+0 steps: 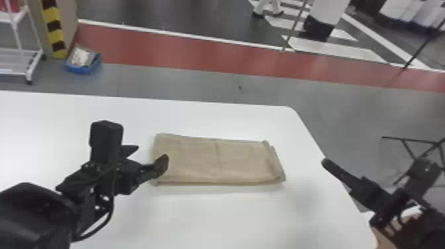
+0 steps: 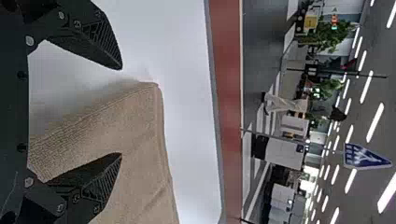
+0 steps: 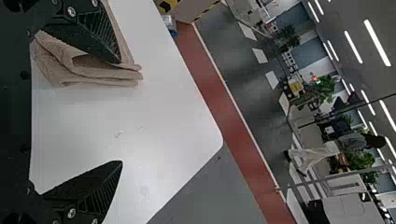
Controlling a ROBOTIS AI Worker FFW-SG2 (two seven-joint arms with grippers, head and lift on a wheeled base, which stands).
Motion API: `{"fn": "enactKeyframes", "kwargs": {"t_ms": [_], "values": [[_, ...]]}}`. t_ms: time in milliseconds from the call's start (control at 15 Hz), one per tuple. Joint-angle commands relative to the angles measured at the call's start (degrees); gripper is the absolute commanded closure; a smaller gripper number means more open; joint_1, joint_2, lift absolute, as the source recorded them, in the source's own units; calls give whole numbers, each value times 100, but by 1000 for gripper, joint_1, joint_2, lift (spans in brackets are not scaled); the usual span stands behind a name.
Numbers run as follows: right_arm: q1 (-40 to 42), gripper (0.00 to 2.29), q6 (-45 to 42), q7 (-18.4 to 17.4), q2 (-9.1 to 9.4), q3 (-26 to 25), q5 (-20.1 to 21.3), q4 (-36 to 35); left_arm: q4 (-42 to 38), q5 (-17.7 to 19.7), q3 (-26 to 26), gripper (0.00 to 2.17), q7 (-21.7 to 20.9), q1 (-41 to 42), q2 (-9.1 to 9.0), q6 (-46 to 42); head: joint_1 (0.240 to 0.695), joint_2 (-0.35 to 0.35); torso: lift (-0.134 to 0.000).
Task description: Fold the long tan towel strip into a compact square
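A cart (image 1: 31, 70) and blue bin (image 1: 82, 69) stand beyond the white table (image 1: 198, 215) in the head view; the left gripper (image 1: 150, 153) partly hides the folded towel (image 1: 218, 160) on the table. The left wrist view shows that gripper spread, empty; the right wrist view, the right gripper (image 1: 342, 174) likewise.

Pretty much all black: chunky rounded left arm (image 1: 31, 212), boxy wrist housing (image 1: 106, 134), skinny loopy cable (image 1: 107, 217), shiny little silver screws (image 3: 71, 213), wedge-shaped jaws with neat ridges near tips.
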Motion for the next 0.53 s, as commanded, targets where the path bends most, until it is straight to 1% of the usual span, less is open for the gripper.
{"fn": "enactKeyframes", "kwargs": {"t_ms": [0, 67, 133, 200, 267, 400, 467], "values": [[59, 130, -57, 8, 20, -4, -11, -36, 113, -183, -67, 306, -2, -36, -37, 108, 695, -350, -124], [59, 130, -127, 8, 46, -12, -28, -36, 113, -183, -58, 363, -2, -36, -37, 125, 695, -350, -124], [59, 130, -145, 8, 46, -12, -37, -36, 104, -148, -49, 363, -2, -36, -37, 178, 695, -350, -124], [59, 130, -180, 8, 55, -4, -37, -28, 104, -121, -41, 370, -10, -36, -37, 424, 695, -350, -124], [59, 130, -197, 8, 55, -4, -37, -19, 96, -113, -49, 444, -10, -36, -37, 565, 695, -350, -124], [68, 130, -215, 8, 64, -4, -37, -10, 69, -86, -49, 458, -54, -36, -37, 793, 695, -350, -124], [77, 130, -215, 8, 64, -12, -37, -10, 43, 2, -58, 458, -81, -27, -37, 969, 695, -350, -124]]}}
